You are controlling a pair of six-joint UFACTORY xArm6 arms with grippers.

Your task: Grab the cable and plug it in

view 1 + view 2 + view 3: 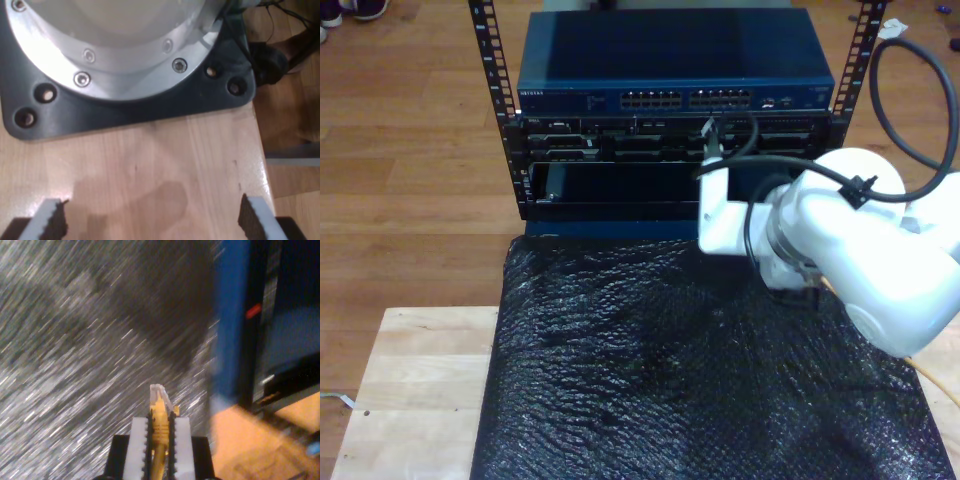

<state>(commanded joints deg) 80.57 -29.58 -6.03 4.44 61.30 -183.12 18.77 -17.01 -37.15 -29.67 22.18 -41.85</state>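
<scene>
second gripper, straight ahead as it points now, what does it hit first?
Probably the black bubble-wrap sheet: my second gripper, shut on the cable, points its plug out over it. The blue rack unit sits off to the side. Motion blur hides depth.

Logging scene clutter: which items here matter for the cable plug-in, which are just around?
Job:
cable, clamped in my second gripper
blue switch, ports on its front

Just around:
black sheet
wooden table
arm base plate
my first gripper, open

Rack (675, 150) behind mat (670, 380); mat on table (410, 390); arm (840, 230) at exterior view's right.
</scene>
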